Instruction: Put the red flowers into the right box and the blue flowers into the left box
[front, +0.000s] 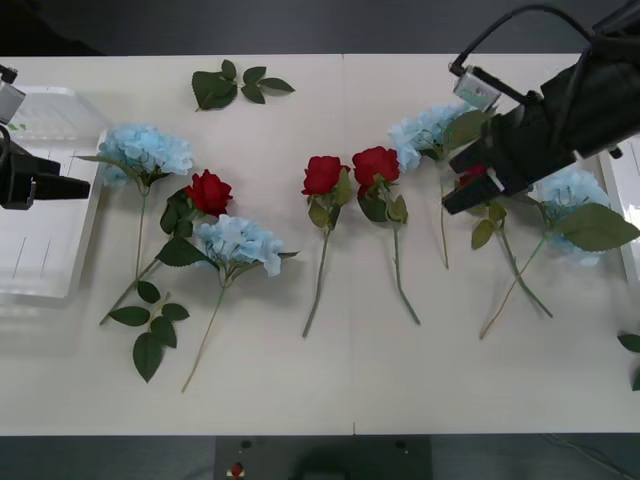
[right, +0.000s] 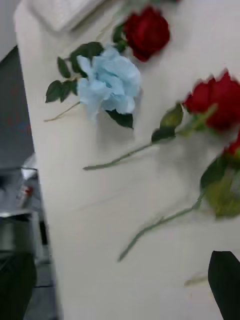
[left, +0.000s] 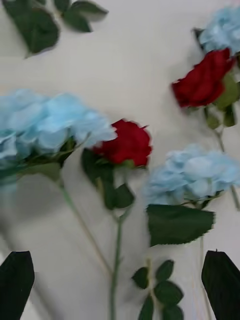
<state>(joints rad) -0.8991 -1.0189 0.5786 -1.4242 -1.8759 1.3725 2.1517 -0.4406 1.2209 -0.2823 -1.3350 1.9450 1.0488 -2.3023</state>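
The right gripper (front: 462, 196) hangs low over the table's (front: 400, 380) right side, right above a red flower (front: 474, 176) lying between two blue flowers (front: 428, 130); its black fingers are spread, and they hold nothing I can see. The left gripper (front: 80, 187) moves over the left box (front: 40, 280) with its black fingers (left: 16, 280) apart and empty. More red flowers (front: 322, 174) and blue flowers (front: 238, 243) lie across the table, and the right box (front: 628, 200) shows at the right edge.
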